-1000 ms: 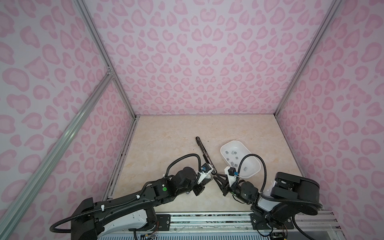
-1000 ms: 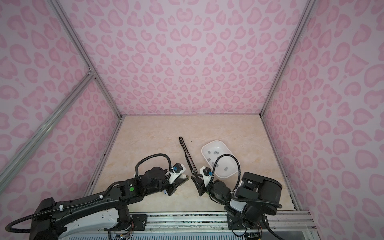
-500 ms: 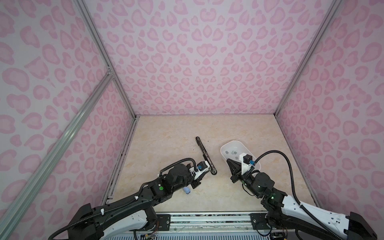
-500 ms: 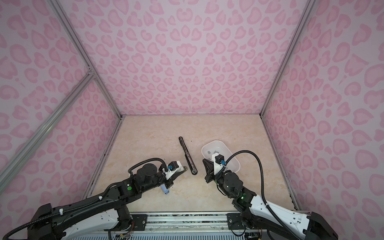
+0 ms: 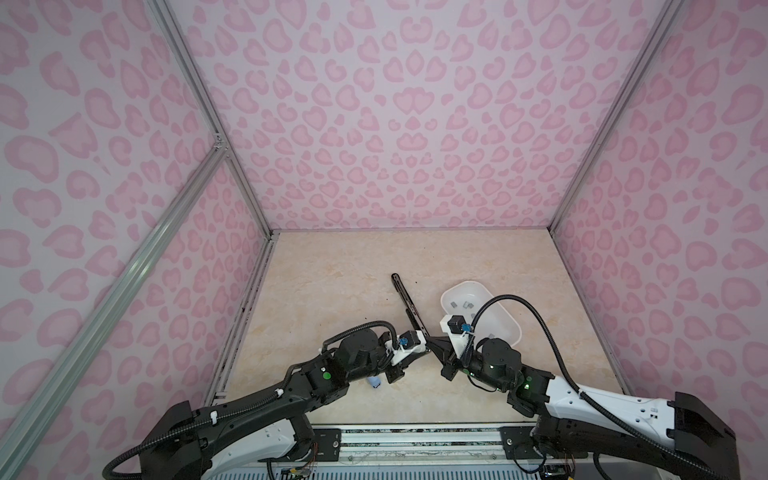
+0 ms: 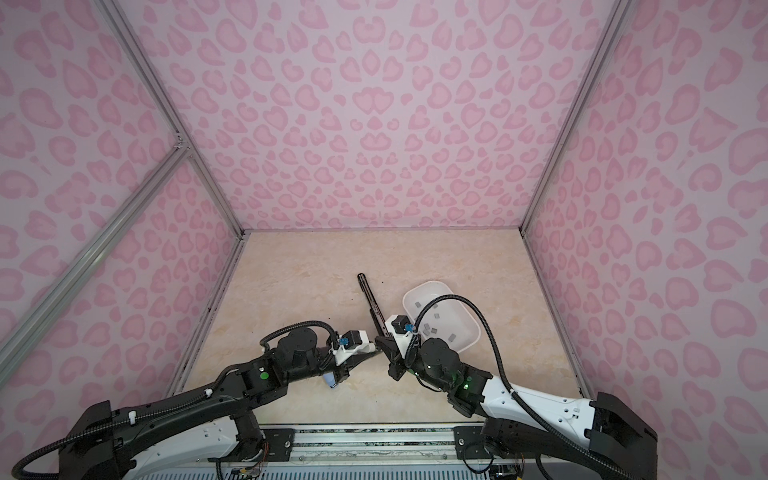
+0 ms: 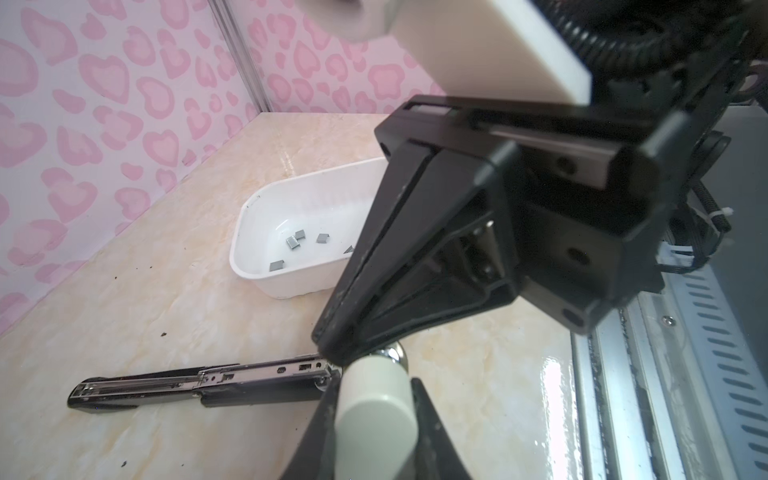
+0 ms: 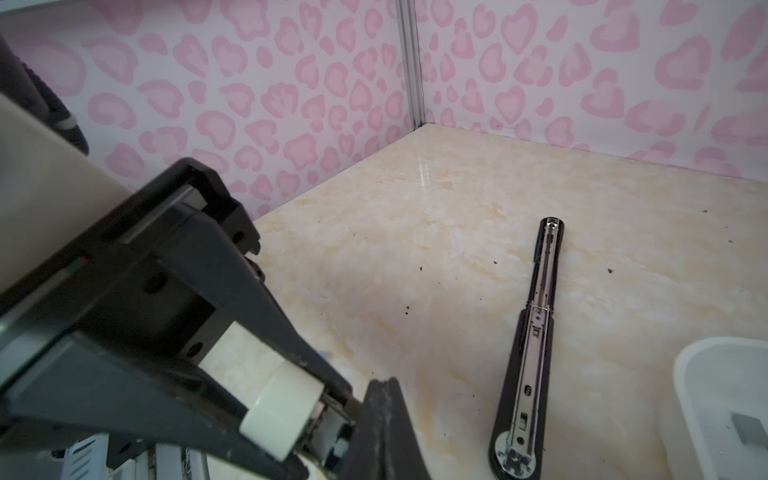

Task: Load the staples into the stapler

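The black stapler lies opened out flat mid-table, its metal channel facing up. Several small grey staples lie in the white tray to its right. My left gripper is shut on a short pale rounded object with a chrome tip, just off the stapler's near end. My right gripper faces it with its jaws pressed together, its tips meeting that chrome tip.
A small pale blue thing lies on the table under my left arm. Pink patterned walls close the table on three sides. A metal rail runs along the front edge. The right arm's cable arcs over the tray.
My right gripper has swung from beside the tray over to the left gripper's tip, and its jaws have closed. The left gripper has shifted slightly right, still holding the pale object.
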Robot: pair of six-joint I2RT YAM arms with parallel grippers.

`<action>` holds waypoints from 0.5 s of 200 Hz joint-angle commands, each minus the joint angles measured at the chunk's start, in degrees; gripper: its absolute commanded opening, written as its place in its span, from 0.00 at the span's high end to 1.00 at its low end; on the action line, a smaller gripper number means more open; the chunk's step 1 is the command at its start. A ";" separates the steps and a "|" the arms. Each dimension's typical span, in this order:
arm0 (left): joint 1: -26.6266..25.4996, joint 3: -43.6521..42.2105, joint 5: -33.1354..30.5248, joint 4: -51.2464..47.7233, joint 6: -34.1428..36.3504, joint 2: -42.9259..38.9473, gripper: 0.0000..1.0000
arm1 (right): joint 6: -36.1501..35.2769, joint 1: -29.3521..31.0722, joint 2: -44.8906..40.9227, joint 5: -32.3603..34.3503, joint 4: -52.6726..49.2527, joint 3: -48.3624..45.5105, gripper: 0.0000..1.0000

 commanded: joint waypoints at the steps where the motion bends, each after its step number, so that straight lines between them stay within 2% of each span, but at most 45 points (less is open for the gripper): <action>1: 0.05 0.57 1.64 3.13 -0.04 -0.78 0.96 | 0.61 0.15 0.82 2.14 1.76 -0.74 0.96; 43: 0.05 -0.23 1.25 4.12 -0.40 -1.99 0.96 | 2.67 1.11 1.38 0.23 6.77 -3.32 0.97; 100: 0.05 -1.71 0.31 6.17 -1.18 -3.68 0.96 | 2.80 6.07 7.35 2.21 12.43 -3.46 0.99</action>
